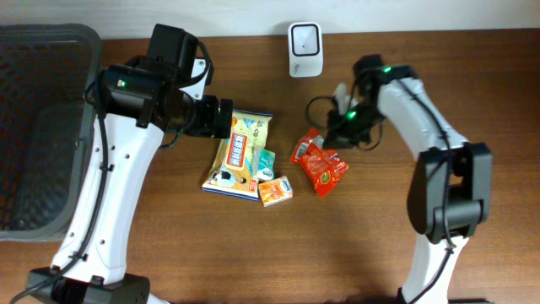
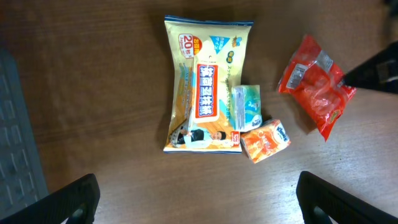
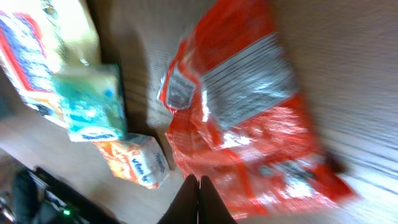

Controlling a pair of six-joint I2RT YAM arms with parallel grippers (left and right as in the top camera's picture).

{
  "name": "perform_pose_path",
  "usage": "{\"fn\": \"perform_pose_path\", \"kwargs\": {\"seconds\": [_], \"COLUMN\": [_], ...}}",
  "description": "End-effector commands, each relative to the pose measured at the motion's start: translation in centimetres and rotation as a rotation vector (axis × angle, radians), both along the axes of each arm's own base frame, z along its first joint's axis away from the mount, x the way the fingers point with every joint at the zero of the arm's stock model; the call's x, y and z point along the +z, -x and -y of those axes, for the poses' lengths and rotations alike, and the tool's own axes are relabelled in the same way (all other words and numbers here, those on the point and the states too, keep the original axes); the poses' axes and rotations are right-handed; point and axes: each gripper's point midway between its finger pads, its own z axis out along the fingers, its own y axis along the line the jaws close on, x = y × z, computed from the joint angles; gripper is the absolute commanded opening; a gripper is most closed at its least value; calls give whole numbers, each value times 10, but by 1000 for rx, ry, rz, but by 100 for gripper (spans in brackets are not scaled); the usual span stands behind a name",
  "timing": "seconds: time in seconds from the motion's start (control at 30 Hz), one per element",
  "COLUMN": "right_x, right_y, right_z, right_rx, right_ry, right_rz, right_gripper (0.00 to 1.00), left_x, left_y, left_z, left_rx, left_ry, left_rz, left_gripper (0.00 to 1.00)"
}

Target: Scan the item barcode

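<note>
Red snack packet [image 1: 321, 165] lies on the desk [image 1: 371, 253] centre-right of the overhead frame, long axis diagonal, below the white scanner [image 1: 304, 49]. Right gripper [image 3: 199, 182] is nearer, jaws closed at the packet's edge; grip unconfirmed. Left gripper [image 2: 199, 202] jaws wide.

Left fingers [image 2: 73, 200] wide, right [image 3: 188, 202] seemingly together

A brown wood-grain table [image 1: 253, 253] fills the view, with a dark grey mesh basket [image 1: 51, 34] at its left edge.
</note>
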Motion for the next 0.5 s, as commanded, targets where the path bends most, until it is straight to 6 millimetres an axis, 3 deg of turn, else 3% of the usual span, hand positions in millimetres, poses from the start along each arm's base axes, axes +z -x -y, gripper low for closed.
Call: {"fn": "perform_pose_path", "kwargs": {"seconds": [0.0, 0.13, 0.23, 0.33, 0.47], "right_x": [-35, -71, -81, -73, -40], "right_y": [19, 5, -9, -38, -56], "right_z": [-19, -24, -28, -27, -6], "right_rx": [-4, -141, -160, -175, -180], "right_ry": [2, -14, -37, -66, -52], "right_rz": [-58, -4, 52, 161, 157], "right_gripper": [4, 4, 4, 4, 4], "left_x": [-3, -3, -3, -3, -4], "left_y": [0, 0, 1, 0, 3], "left_z": [1, 1, 0, 0, 0], "left_rx": [-16, -16, -16, -16, -16], "left_ry": [-14, -14, -15, -15, -18], "left_rz": [-3, -4, -7, -7, -17], "left_gripper": [99, 99, 99, 99, 99]}}
